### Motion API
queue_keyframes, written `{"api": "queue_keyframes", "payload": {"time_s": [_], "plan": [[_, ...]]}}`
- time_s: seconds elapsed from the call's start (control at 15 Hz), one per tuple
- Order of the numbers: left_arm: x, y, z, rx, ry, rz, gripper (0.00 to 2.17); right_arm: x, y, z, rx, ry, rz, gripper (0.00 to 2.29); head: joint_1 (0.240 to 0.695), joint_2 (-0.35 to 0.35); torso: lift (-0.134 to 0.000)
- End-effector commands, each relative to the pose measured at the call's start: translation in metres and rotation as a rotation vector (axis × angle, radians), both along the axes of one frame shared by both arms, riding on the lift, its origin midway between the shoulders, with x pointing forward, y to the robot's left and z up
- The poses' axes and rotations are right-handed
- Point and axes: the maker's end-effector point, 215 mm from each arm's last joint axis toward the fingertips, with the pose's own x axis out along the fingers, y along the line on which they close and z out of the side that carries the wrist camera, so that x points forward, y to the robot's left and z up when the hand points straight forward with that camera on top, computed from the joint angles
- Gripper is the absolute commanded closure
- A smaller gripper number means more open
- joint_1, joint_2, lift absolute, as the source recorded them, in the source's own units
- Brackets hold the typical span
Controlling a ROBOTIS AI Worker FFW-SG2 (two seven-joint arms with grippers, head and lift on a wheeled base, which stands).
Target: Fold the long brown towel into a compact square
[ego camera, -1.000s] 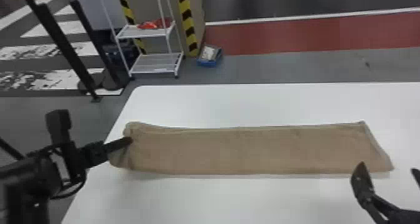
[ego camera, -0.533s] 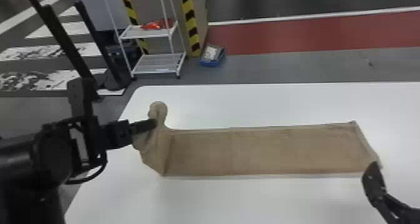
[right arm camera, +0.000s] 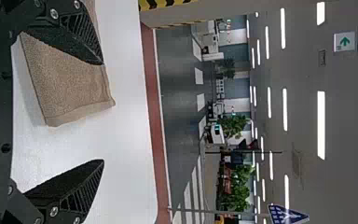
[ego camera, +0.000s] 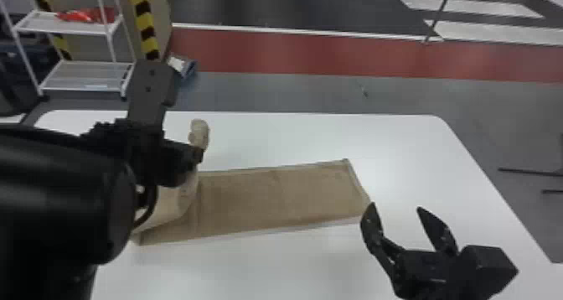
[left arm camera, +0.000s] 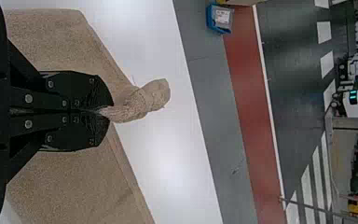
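The brown towel (ego camera: 272, 194) lies on the white table (ego camera: 419, 161), a long strip whose right part is flat. Its left end part is raised by the left gripper (ego camera: 200, 154) and bends over the strip. In the head view, the dark left arm (ego camera: 63, 194) covers some of this raised cloth, so the exact line of the bend is difficult to see. The left wrist view shows the fingers of the left gripper (left arm camera: 111, 112) closed together on the towel's edge; a bunched piece sticks out past the tips, and what is pinched between them is hidden.

The right gripper (ego camera: 397, 208) is near the towel's right end, with its fingers wide apart and holding nothing. In the right wrist view, one finger (right arm camera: 79, 39) hides a part of the cloth. The near side of the table is cut off in the head view.
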Motion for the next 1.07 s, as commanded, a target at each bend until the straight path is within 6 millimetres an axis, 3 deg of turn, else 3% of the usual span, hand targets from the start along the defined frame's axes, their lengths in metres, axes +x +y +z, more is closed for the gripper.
{"api": "queue_keyframes", "payload": {"time_s": [0.0, 0.13, 0.2, 0.27, 0.33, 0.4, 0.6, 0.8, 0.87, 1.0], "plan": [[0.007, -0.038, -0.019, 0.080, -0.032, -0.055, 2.15, 0.001, -0.004, 0.000, -0.004, 0.000, -0.001, 0.15, 0.695, -0.160, -0.122], [0.030, -0.061, -0.022, 0.148, -0.138, -0.065, 2.11, 0.002, -0.005, -0.001, -0.004, 0.003, -0.002, 0.15, 0.695, -0.197, -0.122], [0.032, -0.068, -0.031, 0.159, -0.136, -0.076, 1.79, 0.003, -0.005, -0.001, -0.005, 0.002, -0.001, 0.15, 0.695, -0.206, -0.122], [0.030, -0.078, -0.034, 0.149, -0.138, -0.101, 1.17, 0.004, -0.005, -0.003, -0.005, 0.008, 0.001, 0.15, 0.695, -0.217, -0.122], [0.023, -0.090, -0.041, 0.146, -0.123, -0.132, 0.31, 0.005, -0.006, -0.007, -0.005, 0.017, 0.000, 0.15, 0.695, -0.230, -0.122], [0.017, -0.098, -0.046, 0.146, -0.115, -0.151, 0.11, 0.006, -0.006, -0.007, -0.005, 0.016, 0.001, 0.15, 0.695, -0.254, -0.122], [0.001, -0.113, -0.058, 0.148, -0.099, -0.187, 0.08, 0.009, -0.006, -0.009, -0.001, 0.019, 0.004, 0.15, 0.695, -0.286, -0.122], [0.006, -0.119, -0.050, 0.129, -0.137, -0.194, 0.08, 0.016, -0.004, -0.014, 0.002, 0.034, 0.009, 0.15, 0.695, -0.307, -0.122], [0.009, -0.114, -0.046, 0.113, -0.157, -0.177, 0.08, 0.020, -0.003, -0.014, 0.001, 0.038, 0.012, 0.15, 0.695, -0.308, -0.122], [0.023, -0.080, -0.028, 0.045, -0.244, -0.095, 0.08, 0.033, 0.006, -0.020, 0.007, 0.073, 0.039, 0.15, 0.695, -0.304, -0.122]]}}
